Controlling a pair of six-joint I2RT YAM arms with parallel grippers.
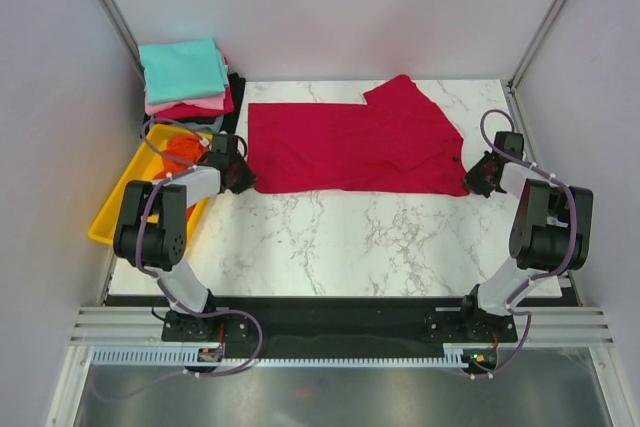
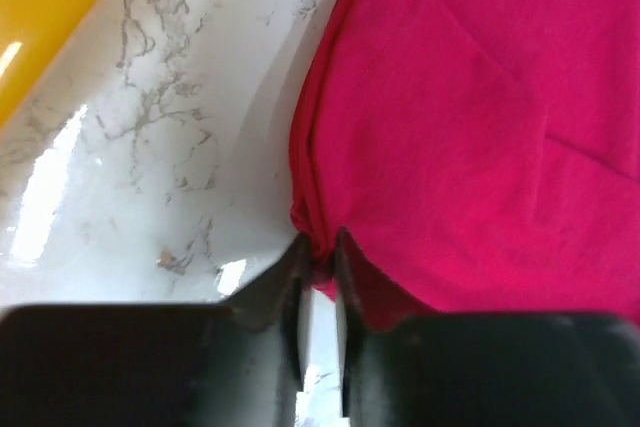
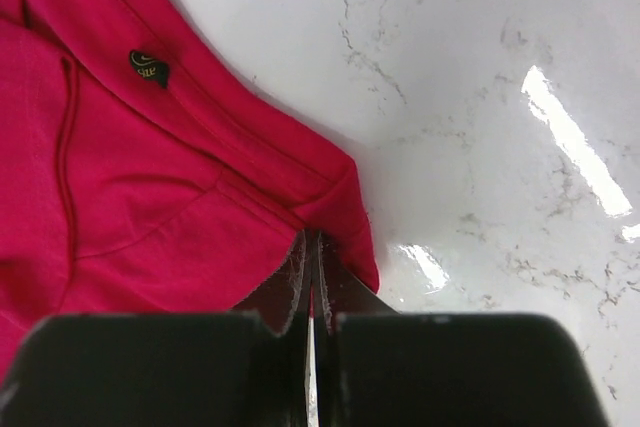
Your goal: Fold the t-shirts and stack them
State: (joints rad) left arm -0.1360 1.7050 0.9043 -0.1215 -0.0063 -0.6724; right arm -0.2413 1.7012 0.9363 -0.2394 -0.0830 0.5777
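Observation:
A crimson red t-shirt (image 1: pixel 350 147) lies spread flat across the far half of the marble table, folded lengthwise, with a sleeve (image 1: pixel 405 97) sticking out at the back. My left gripper (image 1: pixel 240 177) is shut on its near left corner (image 2: pixel 320 247). My right gripper (image 1: pixel 470 182) is shut on its near right corner (image 3: pixel 335 212). A stack of folded t-shirts (image 1: pixel 185 82), teal on top, then pink and red, sits at the back left. An orange t-shirt (image 1: pixel 180 152) lies crumpled in the yellow tray (image 1: pixel 125 197).
The yellow tray runs along the table's left edge, right beside my left arm, and shows in the left wrist view (image 2: pixel 40 17). Grey walls close in on both sides. Bare marble (image 1: pixel 350 242) lies in front of the red t-shirt.

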